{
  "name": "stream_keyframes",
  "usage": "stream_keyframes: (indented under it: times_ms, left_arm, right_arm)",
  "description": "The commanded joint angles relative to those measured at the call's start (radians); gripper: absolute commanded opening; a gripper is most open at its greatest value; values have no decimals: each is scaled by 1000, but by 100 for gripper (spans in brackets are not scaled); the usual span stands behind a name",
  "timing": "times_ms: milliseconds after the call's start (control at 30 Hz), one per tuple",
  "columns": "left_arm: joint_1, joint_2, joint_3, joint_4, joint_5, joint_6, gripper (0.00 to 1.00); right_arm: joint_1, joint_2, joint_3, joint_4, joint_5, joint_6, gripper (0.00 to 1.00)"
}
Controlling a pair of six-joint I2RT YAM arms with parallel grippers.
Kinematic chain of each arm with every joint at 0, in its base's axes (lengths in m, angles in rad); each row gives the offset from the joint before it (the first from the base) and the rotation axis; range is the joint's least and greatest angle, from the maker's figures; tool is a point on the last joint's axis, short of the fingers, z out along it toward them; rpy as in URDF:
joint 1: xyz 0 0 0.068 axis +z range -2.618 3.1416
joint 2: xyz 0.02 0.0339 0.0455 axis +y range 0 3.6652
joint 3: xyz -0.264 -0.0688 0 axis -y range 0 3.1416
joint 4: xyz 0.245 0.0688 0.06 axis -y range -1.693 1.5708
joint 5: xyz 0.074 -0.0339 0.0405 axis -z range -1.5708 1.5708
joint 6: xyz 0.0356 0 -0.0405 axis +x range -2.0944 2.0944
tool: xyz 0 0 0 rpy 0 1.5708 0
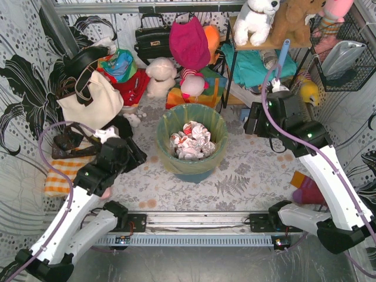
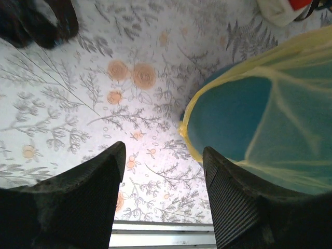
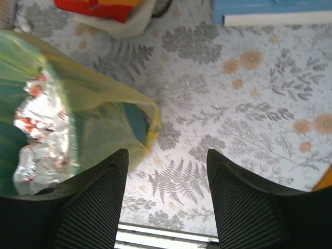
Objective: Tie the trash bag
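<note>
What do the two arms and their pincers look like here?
The left arm and right arm have white link shells, black joints with small green lights, and a lilac cable looping along each. The left pincer and right pincer have broad black fingers with finely textured inner faces.

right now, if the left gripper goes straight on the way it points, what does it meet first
The left gripper would likely meet the floral table cover, bare between its open jaws. The trash bag hangs close alongside; depth is unclear.
</note>
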Motion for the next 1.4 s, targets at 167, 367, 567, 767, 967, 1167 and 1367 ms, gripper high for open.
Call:
stream_keyframes:
  times_ms: [167,367,567,767,967,1167,1367]
  left_arm:
    - [6,-76,-359,434,204,-82,71]
    - [19,15,-508,682,318,-76,72]
    - [36,94,-555,833,370,-48,72]
    - [43,185,-541,904,399,-14,69]
    - [44,266,-532,918,391,17,62]
    - [46,345,-530,941,403,43,58]
    - [47,408,-501,909,382,57,46]
  right_arm:
    - [-22,-88,-183,64,39,17,62]
    - [-23,-111,-221,75,31,24,62]
    - [-23,-128,-224,56,45,26,62]
    - [-23,-137,-241,52,46,29,62]
    - [-23,-138,-247,55,42,31,63]
    - [-24,-140,-274,70,32,34,64]
    - [-23,-141,-350,113,-33,70,64]
